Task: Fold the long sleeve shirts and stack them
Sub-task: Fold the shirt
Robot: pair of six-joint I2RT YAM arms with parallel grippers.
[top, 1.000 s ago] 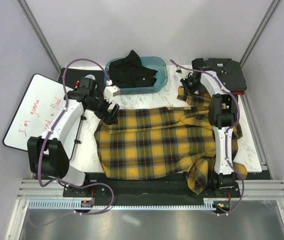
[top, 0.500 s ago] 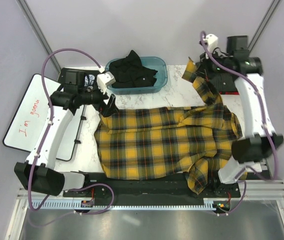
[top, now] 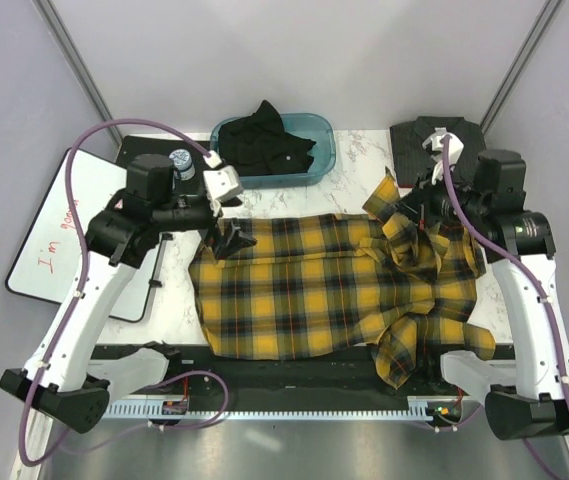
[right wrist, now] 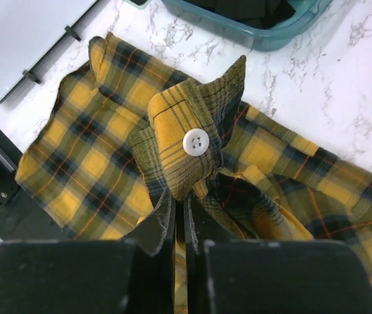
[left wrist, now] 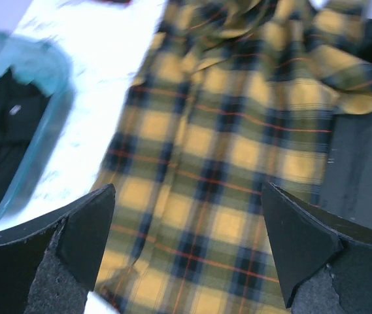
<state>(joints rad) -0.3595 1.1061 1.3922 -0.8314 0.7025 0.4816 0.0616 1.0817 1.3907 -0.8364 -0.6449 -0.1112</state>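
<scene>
Overhead, the teal bin [top: 322, 165] sits at 12 o'clock on the marble table [top: 359, 170] and holds the crumpled black shirt [top: 264, 140], which humps above the rim. The charcoal shirt [top: 414, 135] lies folded flat at about 1 o'clock, in the far corner, apart from the bin. The plaid shirt [top: 304, 290] covers the middle of the table, spread mostly flat, with its long axis running from 9 to 3 o'clock. One sleeve spills over the near edge at 5 o'clock, and the 3 o'clock side is bunched and lifted; which end carries the collar I cannot tell. There the right gripper [right wrist: 179, 206], its fingers pressed together, pinches the fabric just under a cuff [right wrist: 192, 147] with a white button that stands up above the fingers. The left gripper [left wrist: 187, 196] is spread wide above the shirt's 10 o'clock corner, touching nothing. A whiteboard [top: 54, 230] lies at 9 o'clock.
</scene>
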